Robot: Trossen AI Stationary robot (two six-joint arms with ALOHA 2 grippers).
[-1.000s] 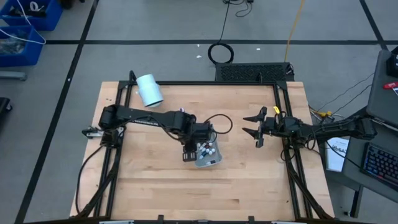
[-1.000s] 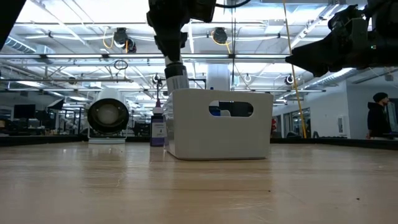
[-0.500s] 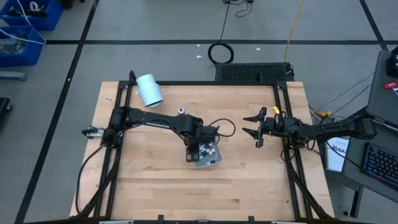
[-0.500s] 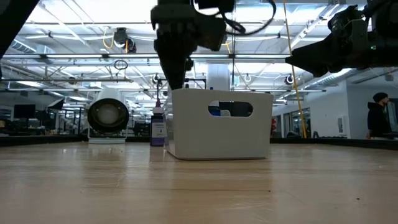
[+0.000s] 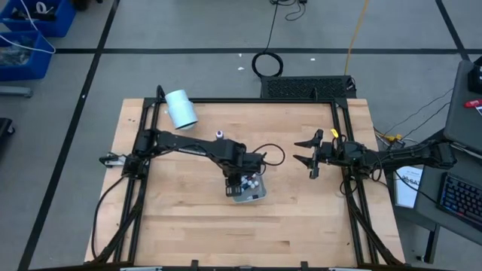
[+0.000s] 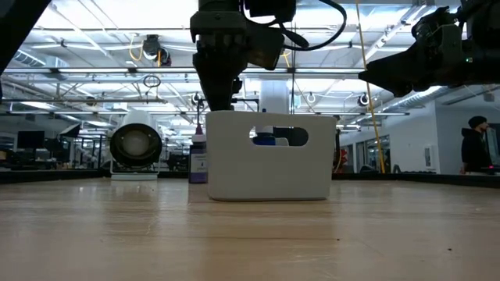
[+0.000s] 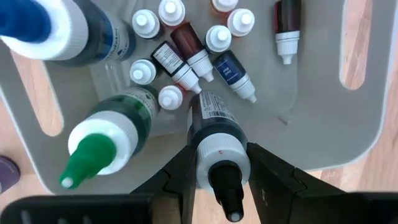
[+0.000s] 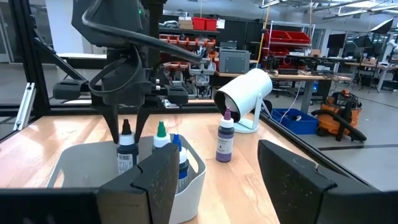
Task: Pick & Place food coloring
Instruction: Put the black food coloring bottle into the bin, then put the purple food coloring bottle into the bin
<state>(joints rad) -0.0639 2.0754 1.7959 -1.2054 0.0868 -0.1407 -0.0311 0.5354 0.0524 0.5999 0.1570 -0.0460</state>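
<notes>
Black-capped and dark, one food coloring bottle (image 7: pixel 217 140) sits clenched between the fingers (image 7: pixel 272 168) of the left hand (image 7: pixel 221 177), cap toward the wrist, its body pointing down into the grey bin (image 7: pixel 323 118). Directly below that hand, inside the bin, lie more bottles: a green-tipped bottle (image 7: pixel 106 140) and a blue-capped bottle (image 7: pixel 59 28) standing just beside the held one, and a cluster of small white-capped bottles (image 7: pixel 186 53) lying on the bin floor beyond it. From across the table (image 5: pixel 301 218), the held bottle shows upright under the left hand (image 8: pixel 126 134), with the green tip (image 8: pixel 161 134) next to it — all within the bin (image 8: pixel 81 165).

A purple-capped bottle (image 8: pixel 224 137) stands on the table outside the bin, well apart from the left hand, and a white cylinder (image 8: pixel 245 93) lies on its side past it.

Off to the side, the right hand (image 5: pixel 310 159) hovers above the table with its fingers (image 8: pixel 155 180) spread and nothing between them.
</notes>
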